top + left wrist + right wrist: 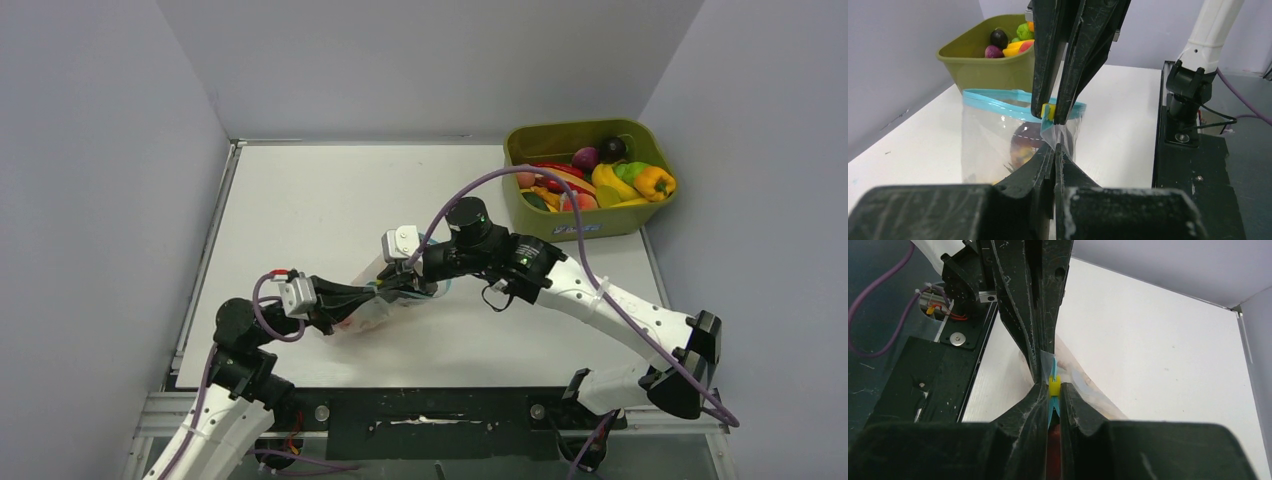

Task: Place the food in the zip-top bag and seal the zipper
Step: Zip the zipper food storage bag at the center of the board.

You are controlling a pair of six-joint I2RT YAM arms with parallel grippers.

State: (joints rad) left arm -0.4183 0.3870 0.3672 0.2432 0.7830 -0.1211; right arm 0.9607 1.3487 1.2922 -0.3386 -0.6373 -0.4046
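left claw [1054, 150] pinches zip-top bag [990, 137] corner below zipper [993, 96]; right claw [1053, 392] pinches yellow slider [1047, 111] on zipper. toy food [1025, 140] inside bag, mouth edge up.

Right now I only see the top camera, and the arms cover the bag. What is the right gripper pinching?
Observer: In the left wrist view, the right gripper is shut on the yellow slider at one end of the zipper.
Operator: And the left one?
Observer: The left gripper pinches the clear bag at its corner, just under that slider.
Operator: Is the mouth sealed?
Observer: Not yet. Away from the slider, the zipper's two sides look parted.
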